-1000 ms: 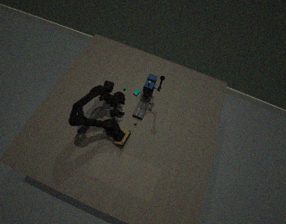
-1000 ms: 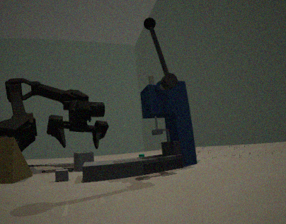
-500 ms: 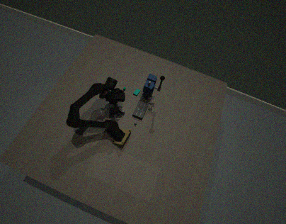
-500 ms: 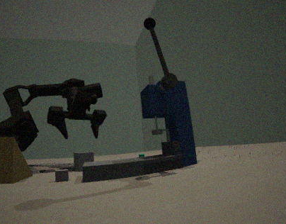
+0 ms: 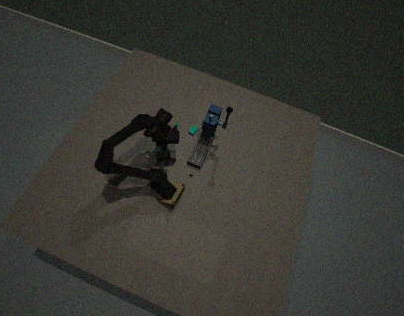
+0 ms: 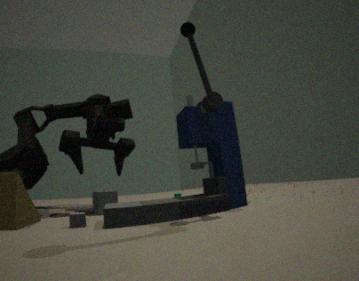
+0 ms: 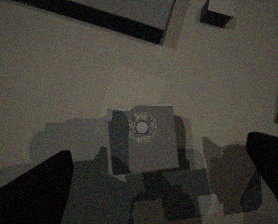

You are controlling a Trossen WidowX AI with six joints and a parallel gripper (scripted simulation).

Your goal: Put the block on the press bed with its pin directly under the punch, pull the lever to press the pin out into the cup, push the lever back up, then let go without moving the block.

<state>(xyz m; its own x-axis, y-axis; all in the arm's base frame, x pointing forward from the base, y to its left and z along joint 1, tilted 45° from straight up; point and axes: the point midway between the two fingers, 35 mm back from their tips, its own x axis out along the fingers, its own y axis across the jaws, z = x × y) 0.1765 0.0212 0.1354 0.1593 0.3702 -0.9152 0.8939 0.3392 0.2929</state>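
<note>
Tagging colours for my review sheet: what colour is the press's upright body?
The press's upright body is blue, clearest in the exterior view.

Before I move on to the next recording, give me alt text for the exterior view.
A dark robot arm's open gripper hangs above a grey block, left of a blue lever press whose lever is raised.
</note>
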